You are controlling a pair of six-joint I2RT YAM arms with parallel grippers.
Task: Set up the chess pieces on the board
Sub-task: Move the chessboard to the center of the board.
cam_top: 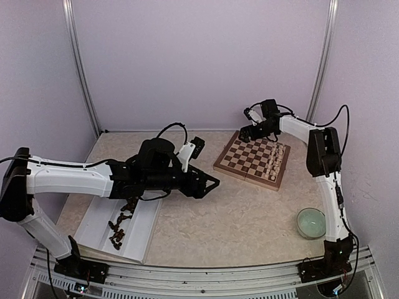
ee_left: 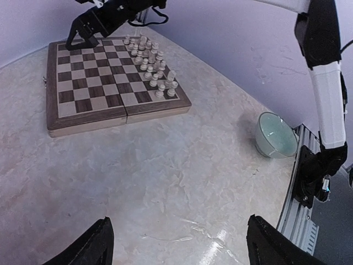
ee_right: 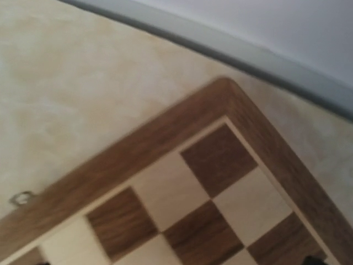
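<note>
The left gripper [cam_top: 211, 185] gapes wide and empty above the table [cam_top: 237, 215], the right gripper [cam_top: 245, 132] likewise over the board's [cam_top: 249, 157] far left corner.

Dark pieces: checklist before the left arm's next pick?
1. Left fingers open, nothing between them: ok.
2. Dark pieces lying in the white tray: ok.
3. Left fingers over a piece: not ok; they are beyond the tray, over bare table.
4. Board rows opposite the cream pieces free: ok.
5. Right fingers away from the board: not ok; they hang at its far corner.
6. Full dark set present: cannot tell; the pieces are heaped and too small to count.
</note>
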